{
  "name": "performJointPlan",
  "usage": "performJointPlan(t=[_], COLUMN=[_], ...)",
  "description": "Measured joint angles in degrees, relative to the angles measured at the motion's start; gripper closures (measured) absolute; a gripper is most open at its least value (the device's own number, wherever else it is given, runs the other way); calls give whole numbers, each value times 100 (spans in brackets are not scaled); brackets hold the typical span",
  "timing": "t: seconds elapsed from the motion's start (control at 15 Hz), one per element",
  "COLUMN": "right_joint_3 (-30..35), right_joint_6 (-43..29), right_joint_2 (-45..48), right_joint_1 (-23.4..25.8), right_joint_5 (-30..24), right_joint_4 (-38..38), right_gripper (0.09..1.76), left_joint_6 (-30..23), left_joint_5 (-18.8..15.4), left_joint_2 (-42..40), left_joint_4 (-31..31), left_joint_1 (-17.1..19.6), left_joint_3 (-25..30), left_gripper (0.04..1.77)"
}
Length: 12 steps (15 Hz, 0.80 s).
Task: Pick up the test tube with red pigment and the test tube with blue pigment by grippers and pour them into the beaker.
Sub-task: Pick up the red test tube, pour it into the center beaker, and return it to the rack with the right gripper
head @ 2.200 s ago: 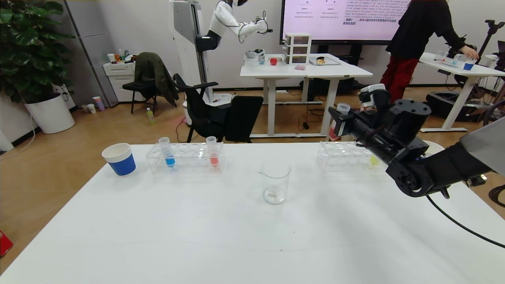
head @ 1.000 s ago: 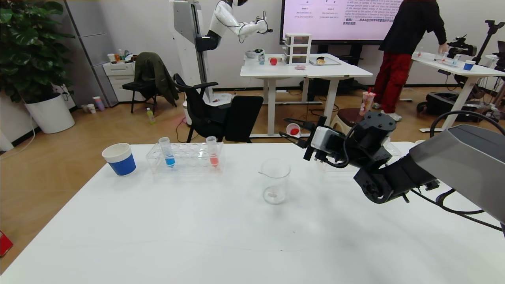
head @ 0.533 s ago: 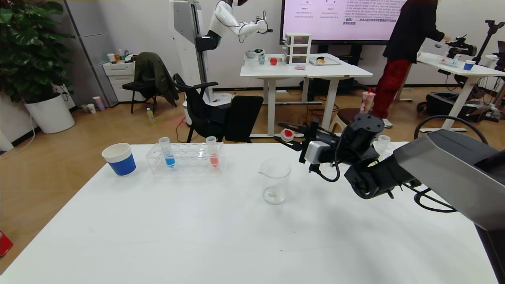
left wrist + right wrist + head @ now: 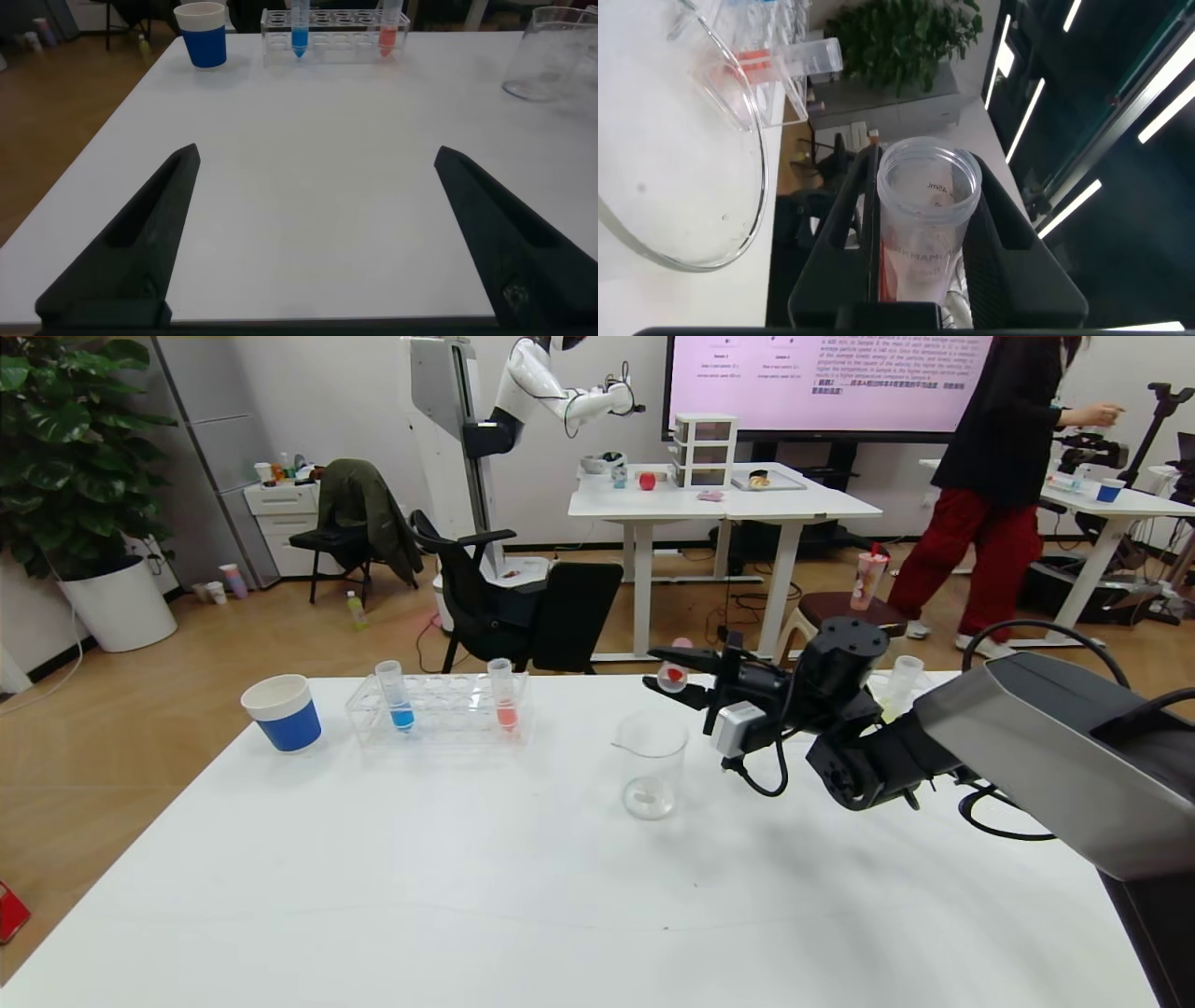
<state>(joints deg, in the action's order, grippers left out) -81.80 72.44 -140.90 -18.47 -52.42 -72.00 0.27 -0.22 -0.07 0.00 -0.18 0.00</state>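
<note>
My right gripper point(image 4: 661, 673) is shut on the test tube with red pigment point(image 4: 673, 674) and holds it tipped on its side just above the far rim of the clear beaker point(image 4: 651, 767). In the right wrist view the tube point(image 4: 926, 219) sits between the black fingers point(image 4: 848, 219), its open mouth towards the camera, with the beaker's rim point(image 4: 752, 201) beside it. The test tube with blue pigment point(image 4: 399, 695) stands upright in the left rack point(image 4: 448, 707). My left gripper point(image 4: 318, 154) is open and empty over bare table, out of the head view.
A salmon-orange tube point(image 4: 504, 694) stands in the same left rack. A blue-banded paper cup point(image 4: 283, 712) is at the far left. A tube with yellow-green liquid point(image 4: 901, 683) stands behind my right arm. A person walks at the back right.
My right arm has swung left from the right rack with the red tube, tipped it from upright to sideways, and brought it over the beaker. The left rack's tubes have not moved.
</note>
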Motion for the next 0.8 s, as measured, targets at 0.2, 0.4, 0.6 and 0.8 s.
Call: performJointPlan(t=[0.2, 0.4, 0.6, 0.8], right_joint_3=[-158, -290, -315, -318], right_joint_6=[228, 645, 1050, 1359], right_joint_2=[-85, -111, -117, -141], right_joint_1=[-13, -5, -2, 0], right_joint_5=[5, 13, 68, 90], right_joint_4=[20, 23, 20, 17], right_gripper=[134, 134, 134, 134], left_joint_6=[0, 2, 0, 0], left_joint_5=[-5, -2, -2, -2], left_joint_2=[0, 0, 0, 0], left_joint_4=[0, 0, 0, 0], left_joint_1=[0, 0, 0, 0], left_joint_3=[0, 0, 0, 0], left_gripper=[6, 6, 6, 6])
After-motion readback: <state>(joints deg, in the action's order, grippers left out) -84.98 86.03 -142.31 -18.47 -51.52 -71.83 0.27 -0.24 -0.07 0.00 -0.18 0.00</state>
